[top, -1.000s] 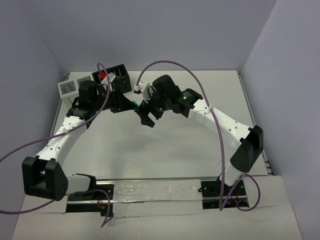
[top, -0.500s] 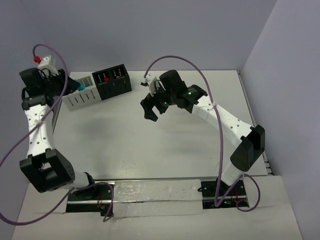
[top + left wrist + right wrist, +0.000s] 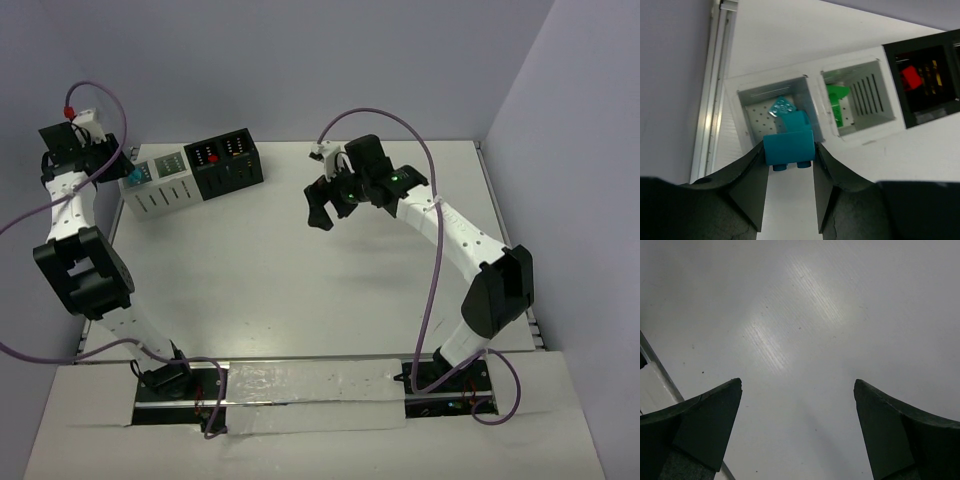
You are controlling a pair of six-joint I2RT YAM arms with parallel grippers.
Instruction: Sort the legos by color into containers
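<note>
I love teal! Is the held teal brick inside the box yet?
Out: the left end effector grips the brick, outside the white box.

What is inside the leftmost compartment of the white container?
A shiny teal studded piece lies on the white container's dotted floor. The teal brick held in the left jaws covers the near part of this compartment, so whatever else is there cannot be seen.

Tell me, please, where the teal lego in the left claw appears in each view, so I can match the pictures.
Top external: teal lego, tiny, far left, at the white container's left end.
Left wrist: teal lego, lower centre, gripped in the left claw.
Right wrist: not in view, only table surface.
Shared landmark: red lego in the black container, top and left wrist views.
</note>
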